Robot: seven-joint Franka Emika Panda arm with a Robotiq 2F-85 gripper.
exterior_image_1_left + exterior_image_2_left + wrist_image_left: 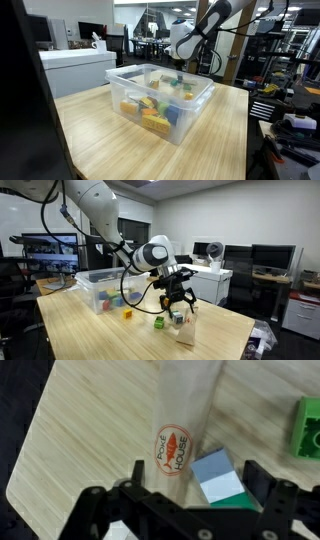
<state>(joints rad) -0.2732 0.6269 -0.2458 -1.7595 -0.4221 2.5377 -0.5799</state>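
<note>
The only legible marking is a round printed logo (173,452) on the pale paper bag (186,395) in the wrist view. It reads "POKÉ HOUSE" in black capitals, with the two words set on either side of an orange fish figure. The logo lies turned in the frame, so the lettering does not run level. In an exterior view, anything on the monitors (270,258) is too small to read.
</note>
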